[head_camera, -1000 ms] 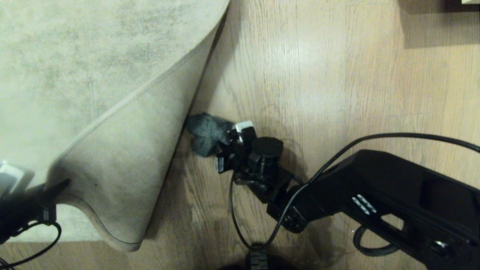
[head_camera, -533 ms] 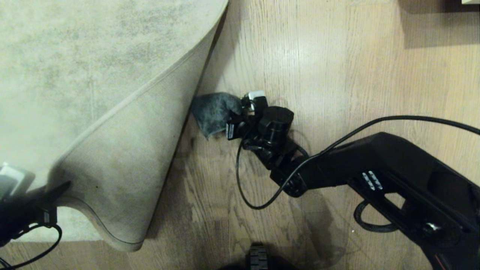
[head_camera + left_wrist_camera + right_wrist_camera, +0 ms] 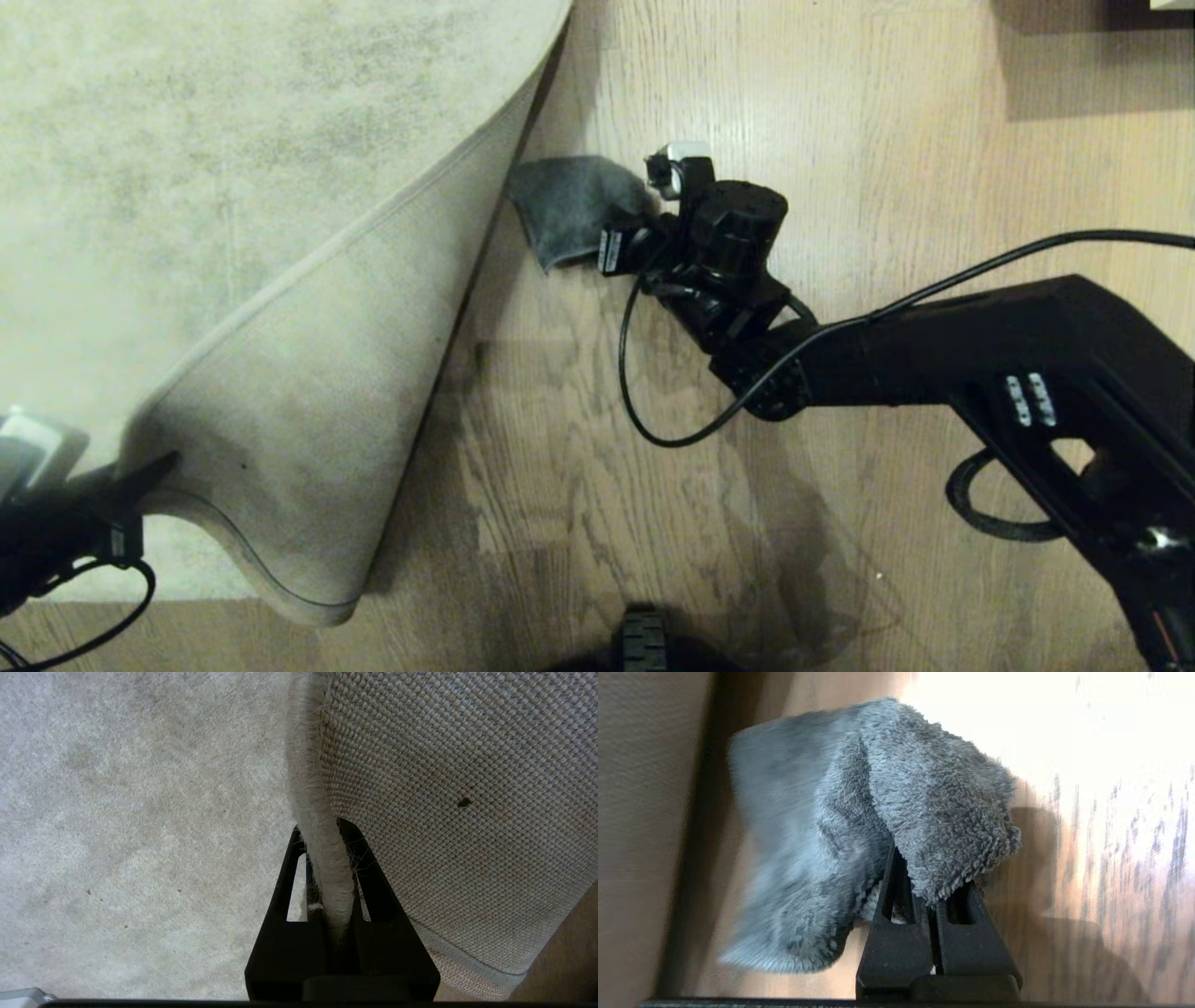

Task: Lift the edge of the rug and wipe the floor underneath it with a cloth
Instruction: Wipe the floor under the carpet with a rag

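Item: rug [image 3: 187,187], corner folded back, pinched at its trim by my left gripper [image 3: 327,858]. Beside the fold, on bare floor [image 3: 887,187]: cloth [image 3: 569,205], clamped in my right gripper [image 3: 931,896]; the arm's cable [image 3: 653,411] looped nearby.

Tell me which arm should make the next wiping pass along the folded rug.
Right. The right gripper already clamps the cloth on the floor beside the fold; the left gripper is pinching the rug edge up.

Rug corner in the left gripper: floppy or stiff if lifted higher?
Probably semi-stiff: the rug folds back in one broad curve rather than crumpling. Its woven backing looks firm. The left gripper pinches only the thin edge, so it may slip.
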Controlling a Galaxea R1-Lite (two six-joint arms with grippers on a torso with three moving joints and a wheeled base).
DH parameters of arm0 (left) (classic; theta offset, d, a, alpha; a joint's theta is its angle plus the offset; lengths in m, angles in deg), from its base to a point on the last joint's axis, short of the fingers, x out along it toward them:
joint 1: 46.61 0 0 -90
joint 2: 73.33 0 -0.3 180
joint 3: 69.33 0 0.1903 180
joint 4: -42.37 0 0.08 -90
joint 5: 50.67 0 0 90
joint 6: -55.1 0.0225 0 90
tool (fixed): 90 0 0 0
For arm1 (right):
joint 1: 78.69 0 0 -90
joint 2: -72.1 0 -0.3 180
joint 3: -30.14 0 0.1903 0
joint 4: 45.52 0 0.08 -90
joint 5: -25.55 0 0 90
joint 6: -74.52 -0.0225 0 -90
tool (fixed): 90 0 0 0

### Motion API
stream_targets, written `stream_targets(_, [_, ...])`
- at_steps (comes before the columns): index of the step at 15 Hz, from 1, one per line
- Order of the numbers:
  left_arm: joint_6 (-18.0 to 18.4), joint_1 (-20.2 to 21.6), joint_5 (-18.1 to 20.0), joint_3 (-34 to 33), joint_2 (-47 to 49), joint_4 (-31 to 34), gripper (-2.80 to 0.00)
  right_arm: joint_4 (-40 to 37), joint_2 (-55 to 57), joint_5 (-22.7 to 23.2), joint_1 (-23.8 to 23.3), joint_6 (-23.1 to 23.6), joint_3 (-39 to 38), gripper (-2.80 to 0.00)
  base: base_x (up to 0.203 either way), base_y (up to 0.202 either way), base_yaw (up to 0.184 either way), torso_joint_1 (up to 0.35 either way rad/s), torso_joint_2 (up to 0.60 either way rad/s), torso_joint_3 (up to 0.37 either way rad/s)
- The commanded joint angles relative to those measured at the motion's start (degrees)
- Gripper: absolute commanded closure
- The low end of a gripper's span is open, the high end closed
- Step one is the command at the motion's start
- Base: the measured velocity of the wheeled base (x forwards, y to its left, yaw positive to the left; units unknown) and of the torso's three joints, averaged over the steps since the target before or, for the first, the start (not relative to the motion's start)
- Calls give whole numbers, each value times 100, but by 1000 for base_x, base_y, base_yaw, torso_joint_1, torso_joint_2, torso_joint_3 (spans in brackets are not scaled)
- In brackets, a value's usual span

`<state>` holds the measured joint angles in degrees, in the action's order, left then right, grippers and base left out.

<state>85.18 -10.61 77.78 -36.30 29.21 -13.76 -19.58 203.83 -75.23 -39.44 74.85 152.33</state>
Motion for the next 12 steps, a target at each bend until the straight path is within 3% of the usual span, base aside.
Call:
stream_targets(1, [16,4,22,-9,-49,-49,0,114,-291,-1,387,11,-527,0,0,0,0,0,0,0])
stream_targets(8, [16,4,22,-9,-41,-49,0,1213,-253,-555,2181,-37,-2719,0,0,0,0,0,0,0])
stream_targets(12, [21,-1,22,-78,-41,-49,0,1956,420,-635,2509,-50,-3347,0,0,0,0,0,0,0])
